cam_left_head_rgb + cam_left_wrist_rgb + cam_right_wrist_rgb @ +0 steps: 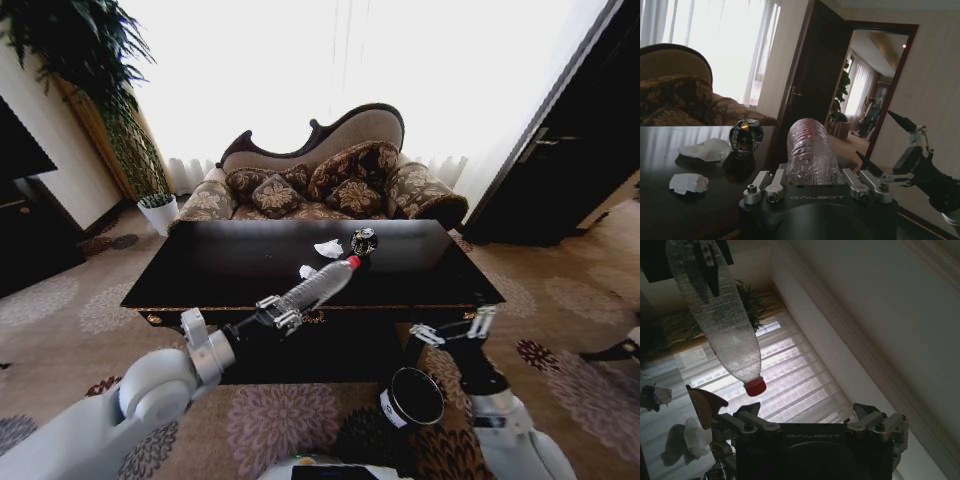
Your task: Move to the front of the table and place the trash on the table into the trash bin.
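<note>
Left claw (281, 314), lower centre of the head view, is clamped on the bottle (322, 283), lifted over the bench (240, 262) front edge. Right claw (452, 331) hangs open beside the trash bin (412, 399). Nothing binned yet; two paper wads (328, 248) and a crumpled black drink can remain. Sofa (325, 180) and bright curtains behind.

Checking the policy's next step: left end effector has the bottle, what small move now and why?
Probably swing the left end effector right and down toward the trash bin. It is shut on the bottle, which is off the table, while the bin sits on the floor below the open right end effector.
</note>
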### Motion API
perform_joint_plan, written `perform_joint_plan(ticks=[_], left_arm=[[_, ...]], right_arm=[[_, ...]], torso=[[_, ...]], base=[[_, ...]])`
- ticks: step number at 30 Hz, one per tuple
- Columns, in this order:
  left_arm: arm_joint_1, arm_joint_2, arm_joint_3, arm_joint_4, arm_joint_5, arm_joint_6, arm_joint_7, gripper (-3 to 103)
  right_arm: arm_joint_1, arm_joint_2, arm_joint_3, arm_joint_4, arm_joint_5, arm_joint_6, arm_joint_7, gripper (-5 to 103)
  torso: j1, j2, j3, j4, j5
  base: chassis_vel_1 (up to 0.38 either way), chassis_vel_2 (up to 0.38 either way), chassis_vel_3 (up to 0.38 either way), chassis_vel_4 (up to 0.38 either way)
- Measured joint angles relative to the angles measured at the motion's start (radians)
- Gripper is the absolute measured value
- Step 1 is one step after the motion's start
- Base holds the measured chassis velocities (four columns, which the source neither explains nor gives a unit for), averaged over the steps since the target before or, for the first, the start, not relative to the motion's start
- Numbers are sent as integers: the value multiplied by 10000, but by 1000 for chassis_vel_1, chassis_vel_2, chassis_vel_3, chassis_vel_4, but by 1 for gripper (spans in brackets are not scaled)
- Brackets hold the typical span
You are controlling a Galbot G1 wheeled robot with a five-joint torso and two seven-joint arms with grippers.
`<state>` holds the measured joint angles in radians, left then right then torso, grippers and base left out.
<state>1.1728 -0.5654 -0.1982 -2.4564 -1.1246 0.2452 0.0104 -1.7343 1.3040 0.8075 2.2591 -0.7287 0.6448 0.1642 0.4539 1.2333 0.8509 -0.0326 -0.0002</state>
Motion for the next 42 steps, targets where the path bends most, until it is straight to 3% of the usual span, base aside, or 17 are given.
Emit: perform_joint_plan(ticks=[8, 12, 20, 35, 37, 39, 42], left_arm=[[-194, 40, 436, -388, -58, 87, -5, 36], [-599, 57, 1195, -443, 84, 125, 4, 36], [-1433, -269, 2137, -300, -83, 221, -185, 36], [-1590, -712, 3204, -227, 234, 321, -332, 36], [-1550, -726, 3247, -248, 263, 323, -342, 36], [-1534, -729, 3245, -250, 274, 323, -342, 36], [-1348, -777, 3127, -252, 391, 324, -339, 36]], right_arm=[[286, 42, -606, -306, -986, 195, 199, 100], [303, 183, -1076, -340, -1242, 195, 228, 100], [147, 382, -1414, -25, -1390, 187, 227, 100], [-31, 542, -1762, 153, -1500, 130, 227, 101], [-55, 546, -1786, 154, -1504, 130, 227, 92], [-57, 546, -1788, 153, -1505, 130, 226, 92], [-71, 536, -1825, 152, -1508, 136, 224, 76]], torso=[[0, 0, -1, 2, -1], [0, -1, 0, 1, 0], [0, -2, 0, 1, -1], [0, -1, 0, 1, -1], [0, -1, -1, 1, -1], [0, -1, -1, 1, -1], [0, -1, -1, 1, -1]], base=[[0, 0, 0, 0], [0, 0, 0, 0], [0, 0, 0, 0], [0, 0, 0, 0], [0, 0, 0, 0], [0, 0, 0, 0], [0, 0, 0, 0]])
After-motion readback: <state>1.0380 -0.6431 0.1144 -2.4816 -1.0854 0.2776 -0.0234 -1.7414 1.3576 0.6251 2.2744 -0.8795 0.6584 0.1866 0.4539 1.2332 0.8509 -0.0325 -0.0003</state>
